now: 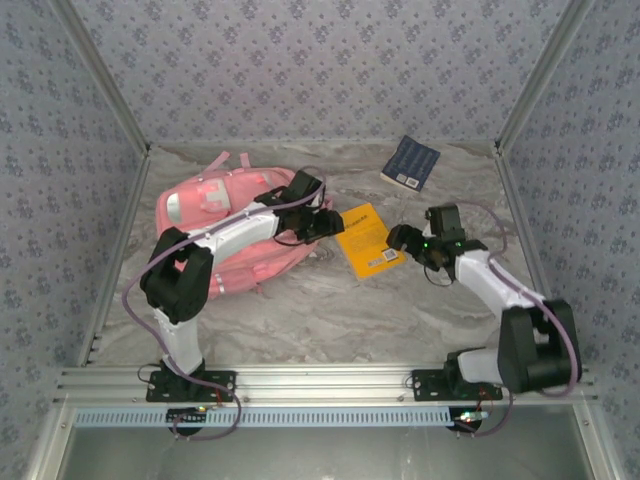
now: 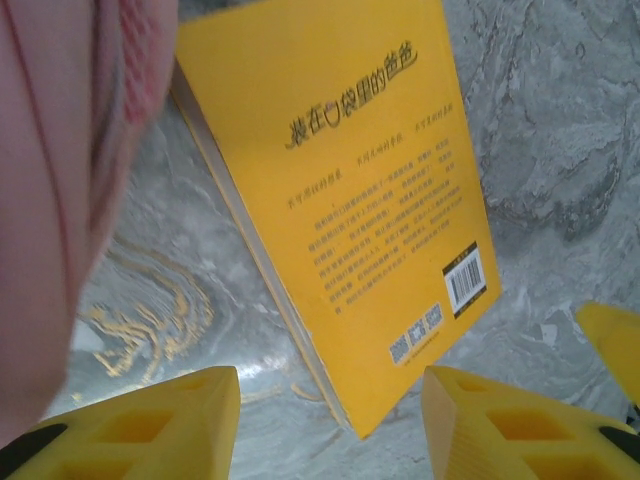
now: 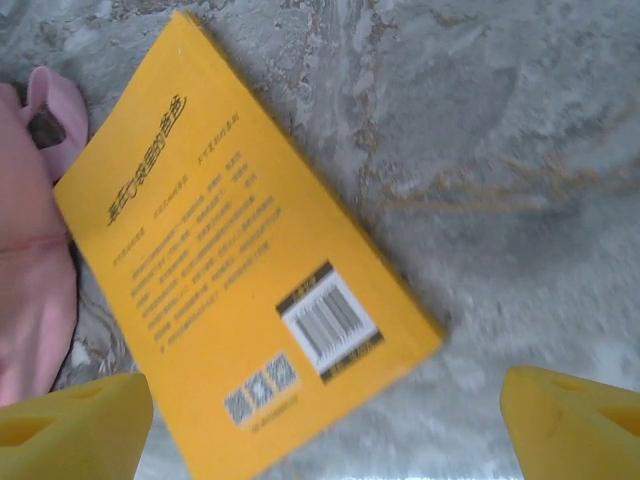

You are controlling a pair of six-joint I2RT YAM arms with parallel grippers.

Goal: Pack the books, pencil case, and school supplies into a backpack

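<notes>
book step, by my read: the yellow book (image 1: 368, 240) lay back cover up on the table (image 1: 330, 310), barcode showing, between my two grippers and just beside the backpack (image 1: 215, 215). my left gripper (image 1: 325, 222) hung over the book's backpack-side edge, fingers spread wide with nothing between them; from the left wrist i saw the book (image 2: 350, 200) running away from my gripper (image 2: 335, 425) and pink fabric (image 2: 50, 200) crowding the left. my right gripper (image 1: 400, 238) sat at the opposite edge, also spread and empty, and from the right wrist the barcode corner of the book (image 3: 240, 300) lay just ahead of that gripper (image 3: 320, 430), a bit of backpack (image 3: 30, 290) at the far left. so nothing was gripped yet. the next move, i judged, called for getting a finger under one thin edge, since the book lay flat on a hard top, then tipping it toward the backpack's opening, which i couldn't make out from here. a navy book (image 1: 411, 162) waited well apart by the back wall. the surface was grey marbled, smooth-looking, so the book could slide rather than lift. patterned blue-grey walls (image 1: 320, 60) closed in three sides, with an aluminium rail (image 1: 320, 385) at my bases.
</notes>
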